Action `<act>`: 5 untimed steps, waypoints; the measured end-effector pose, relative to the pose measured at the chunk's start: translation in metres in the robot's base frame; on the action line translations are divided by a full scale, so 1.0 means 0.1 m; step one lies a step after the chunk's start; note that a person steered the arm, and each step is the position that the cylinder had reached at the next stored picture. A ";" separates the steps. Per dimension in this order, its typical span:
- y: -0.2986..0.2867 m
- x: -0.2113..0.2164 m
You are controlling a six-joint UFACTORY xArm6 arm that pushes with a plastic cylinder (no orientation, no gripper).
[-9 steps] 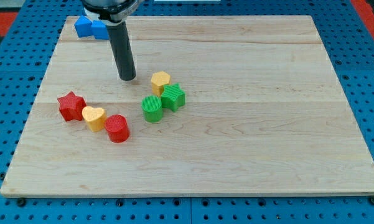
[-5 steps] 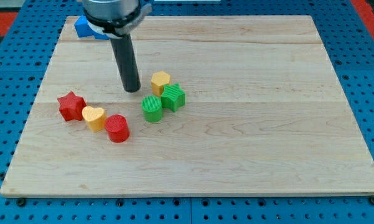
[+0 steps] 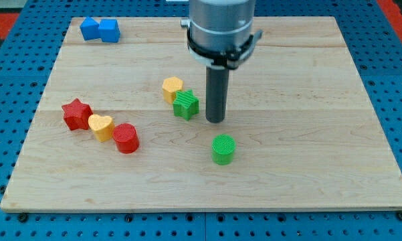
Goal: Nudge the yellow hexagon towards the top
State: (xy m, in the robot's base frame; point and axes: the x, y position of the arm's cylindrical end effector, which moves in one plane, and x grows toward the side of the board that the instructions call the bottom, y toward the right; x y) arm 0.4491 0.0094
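Note:
The yellow hexagon lies left of the board's middle, touching the green star just below and to its right. My tip rests on the board to the right of the green star, below and right of the hexagon, a short gap from both. The green cylinder stands apart, below my tip.
A red star, a yellow heart and a red cylinder form a row at the view's left. Two blue blocks sit at the top left corner. The wooden board lies on a blue pegboard.
My tip swept from the hexagon's left to the right of the green star. The green cylinder was pushed down and to the right, away from the star. The hexagon barely moved.

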 end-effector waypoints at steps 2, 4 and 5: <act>-1.43 -0.20; -0.79 -0.40; -0.93 -0.80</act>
State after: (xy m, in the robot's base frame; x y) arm 0.3693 -0.0838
